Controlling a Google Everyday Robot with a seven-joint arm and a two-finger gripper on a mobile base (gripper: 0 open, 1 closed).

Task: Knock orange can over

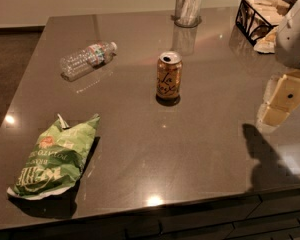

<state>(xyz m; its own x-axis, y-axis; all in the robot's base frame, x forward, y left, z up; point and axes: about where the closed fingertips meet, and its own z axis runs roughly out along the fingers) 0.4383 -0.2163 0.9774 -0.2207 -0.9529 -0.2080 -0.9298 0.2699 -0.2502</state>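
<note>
The orange can [168, 77] stands upright near the middle of the dark table [190, 149]. It is orange-gold with dark cursive lettering and a silver top with an open tab hole. My gripper [282, 101] shows as cream-coloured parts at the right edge of the view, below the white arm housing [295, 34]. It is well to the right of the can and a little nearer the front, not touching it. Its shadow [262, 159] falls on the table in front of it.
A clear plastic water bottle [87, 59] lies on its side at the back left. A green chip bag [55, 159] lies at the front left. A glass of utensils [187, 6] stands behind the can. A black wire basket [260, 16] sits at the back right.
</note>
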